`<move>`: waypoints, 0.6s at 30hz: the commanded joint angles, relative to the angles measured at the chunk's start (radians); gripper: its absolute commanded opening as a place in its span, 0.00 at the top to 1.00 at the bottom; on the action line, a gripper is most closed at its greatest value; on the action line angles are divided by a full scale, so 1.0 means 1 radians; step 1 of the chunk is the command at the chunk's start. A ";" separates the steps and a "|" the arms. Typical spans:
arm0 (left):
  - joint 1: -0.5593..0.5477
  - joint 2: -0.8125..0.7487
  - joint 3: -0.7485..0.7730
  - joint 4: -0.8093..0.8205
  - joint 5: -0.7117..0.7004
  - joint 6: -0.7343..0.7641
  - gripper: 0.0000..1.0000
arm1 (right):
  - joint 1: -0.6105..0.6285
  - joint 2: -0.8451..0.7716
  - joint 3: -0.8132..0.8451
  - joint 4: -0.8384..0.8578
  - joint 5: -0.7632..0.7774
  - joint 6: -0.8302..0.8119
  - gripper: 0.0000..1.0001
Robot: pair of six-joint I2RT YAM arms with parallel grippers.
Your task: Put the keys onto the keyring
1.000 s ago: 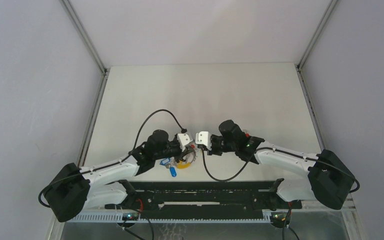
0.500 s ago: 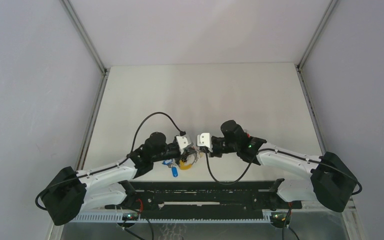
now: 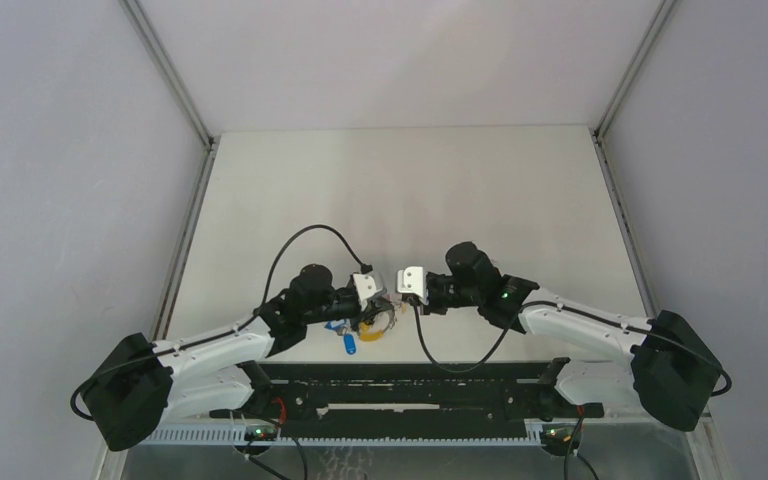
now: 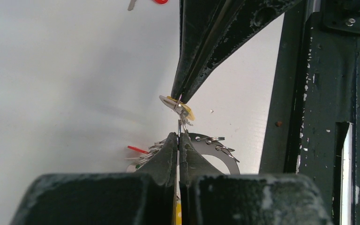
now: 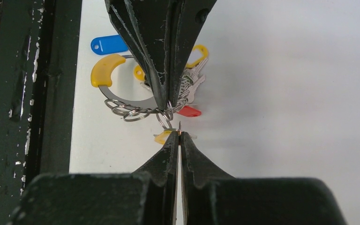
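The keyring (image 3: pixel 372 322), a grey metal ring (image 4: pixel 218 153) with a yellow part (image 5: pixel 104 70), lies near the table's front with a blue tag (image 5: pixel 108 44), a red-headed key (image 5: pixel 189 111) and small split rings (image 5: pixel 127 112) on it. My left gripper (image 4: pixel 178 136) is shut on the keyring's edge, where a thin split ring rises from its tips. My right gripper (image 5: pixel 178 136) faces it tip to tip and is shut on a tiny yellow-headed key (image 5: pixel 163 137), which touches that split ring. In the top view the left gripper (image 3: pixel 378 298) and right gripper (image 3: pixel 392 292) meet. Another red key (image 4: pixel 159 1) lies farther off.
A black slotted rail (image 3: pixel 400 385) runs along the near edge, close beside the keyring (image 4: pixel 328 93). A black cable (image 3: pixel 310 235) loops above the left arm, another hangs under the right arm (image 3: pixel 460 355). Grey walls enclose the white table (image 3: pixel 410 180).
Both grippers have drifted slightly toward the near edge and stayed shut, still tip to tip over the keyring. The right arm has shifted a little to the right.
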 commanded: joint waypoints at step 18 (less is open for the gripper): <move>-0.014 -0.002 0.027 -0.005 0.050 0.034 1.00 | 0.043 0.013 0.027 -0.031 0.027 -0.034 1.00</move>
